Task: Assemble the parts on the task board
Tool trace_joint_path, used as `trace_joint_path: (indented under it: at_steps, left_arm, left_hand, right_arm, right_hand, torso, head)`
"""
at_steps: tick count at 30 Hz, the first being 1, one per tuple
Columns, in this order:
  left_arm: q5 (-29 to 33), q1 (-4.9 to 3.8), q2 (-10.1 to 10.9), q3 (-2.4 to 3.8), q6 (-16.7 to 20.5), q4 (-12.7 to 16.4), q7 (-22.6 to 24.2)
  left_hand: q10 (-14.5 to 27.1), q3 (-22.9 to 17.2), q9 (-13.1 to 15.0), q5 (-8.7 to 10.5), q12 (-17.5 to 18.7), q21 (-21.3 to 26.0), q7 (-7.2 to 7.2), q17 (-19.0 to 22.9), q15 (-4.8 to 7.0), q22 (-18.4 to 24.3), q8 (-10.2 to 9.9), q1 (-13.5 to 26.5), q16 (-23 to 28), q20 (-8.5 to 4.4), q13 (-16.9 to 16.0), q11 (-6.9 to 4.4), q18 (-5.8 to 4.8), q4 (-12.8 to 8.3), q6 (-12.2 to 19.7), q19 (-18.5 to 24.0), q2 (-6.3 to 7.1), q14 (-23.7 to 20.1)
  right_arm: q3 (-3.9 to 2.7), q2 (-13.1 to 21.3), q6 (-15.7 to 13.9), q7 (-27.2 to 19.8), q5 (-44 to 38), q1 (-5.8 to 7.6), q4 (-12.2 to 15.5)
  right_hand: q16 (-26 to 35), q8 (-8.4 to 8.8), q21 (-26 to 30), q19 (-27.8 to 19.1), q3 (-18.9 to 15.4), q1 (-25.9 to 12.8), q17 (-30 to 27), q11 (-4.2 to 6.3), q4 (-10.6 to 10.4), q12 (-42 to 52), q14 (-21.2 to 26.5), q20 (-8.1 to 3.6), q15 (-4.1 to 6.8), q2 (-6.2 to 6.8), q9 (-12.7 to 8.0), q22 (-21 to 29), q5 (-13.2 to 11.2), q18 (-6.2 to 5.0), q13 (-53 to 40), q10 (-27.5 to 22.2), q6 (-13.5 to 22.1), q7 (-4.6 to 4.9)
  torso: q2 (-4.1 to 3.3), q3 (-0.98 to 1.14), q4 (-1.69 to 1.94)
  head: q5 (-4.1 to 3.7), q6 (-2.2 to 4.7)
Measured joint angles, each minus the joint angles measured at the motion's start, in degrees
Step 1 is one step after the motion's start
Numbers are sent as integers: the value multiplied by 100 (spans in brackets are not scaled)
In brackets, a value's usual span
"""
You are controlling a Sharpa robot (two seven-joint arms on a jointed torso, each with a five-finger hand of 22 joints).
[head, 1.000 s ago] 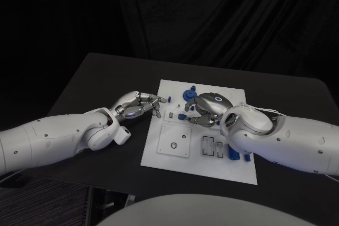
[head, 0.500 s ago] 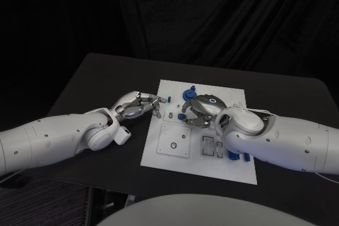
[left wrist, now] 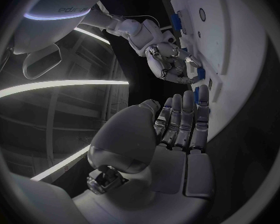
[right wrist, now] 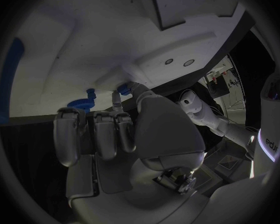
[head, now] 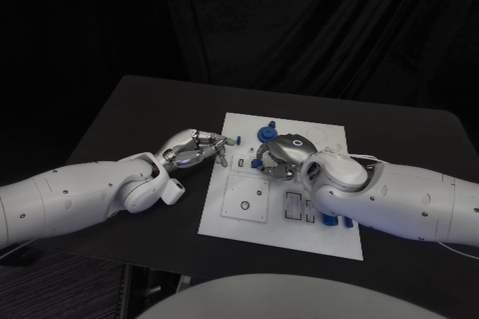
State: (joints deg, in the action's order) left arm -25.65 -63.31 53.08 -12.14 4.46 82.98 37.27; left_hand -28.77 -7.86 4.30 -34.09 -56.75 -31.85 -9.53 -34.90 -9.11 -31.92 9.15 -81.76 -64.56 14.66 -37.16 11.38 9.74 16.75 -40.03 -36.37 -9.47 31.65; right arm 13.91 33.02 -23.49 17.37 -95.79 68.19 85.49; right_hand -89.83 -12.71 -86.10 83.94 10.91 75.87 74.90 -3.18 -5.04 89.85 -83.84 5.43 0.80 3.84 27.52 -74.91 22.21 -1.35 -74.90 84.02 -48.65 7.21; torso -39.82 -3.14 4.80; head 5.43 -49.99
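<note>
My right robot hand (head: 282, 155) is lowering over the task board (head: 284, 225), fingers curled over a small blue part (head: 257, 164); whether it is pinching it I cannot tell. My left robot hand (head: 196, 148) is hovering at the board's left edge, fingers together, holding nothing.

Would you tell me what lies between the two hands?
In the head view, a strip of the white board with a small blue part on it separates the left hand from the right hand.

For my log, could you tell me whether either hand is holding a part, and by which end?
It cannot be told. The right hand is curled over blue parts on the board, hiding any grip. The left hand at the board's edge holds nothing visible.
</note>
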Motion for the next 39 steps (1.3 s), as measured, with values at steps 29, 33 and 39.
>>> trace_joint_path:
  at_steps: [29,33,39]
  left_arm:
    - [0,21,34,0,-15,50,-15]
    - [0,21,75,1,-13,75,-45]
    - [0,21,82,1,-13,76,-124]
  left_hand:
    - [0,0,0,29,23,0,-20,-15,0,-9,0,41,0,20,-29,0,0,0,20,20,-4,0]
    - [0,0,5,118,23,0,-20,-31,0,-18,0,84,0,20,-57,0,0,0,20,20,-9,0]
    - [-20,0,7,244,46,0,-20,-48,0,-27,0,167,22,20,-94,20,0,0,20,20,16,0]
  right_arm:
    - [-38,178,-531,-198,-70,-65,189]
    - [-81,303,-788,-242,-70,-52,365]
    - [-107,417,-1071,-284,-70,12,528]
  right_hand:
    - [0,-466,-159,11,157,317,0,267,255,0,-12,-175,197,-21,33,-4,372,-1,0,2,-550,-1]
    - [0,-477,-177,11,156,315,0,267,255,0,-12,-175,197,-23,34,-4,372,-1,0,2,-550,0]
    - [0,-477,-216,11,155,290,0,287,255,0,-31,-175,216,-47,36,-3,372,-1,0,-18,-549,-1]
  torso:
    - [4,3,-5]
    - [7,5,-5]
    - [13,16,-4]
  head:
    - [10,0]
    - [-13,0]
    - [-115,0]
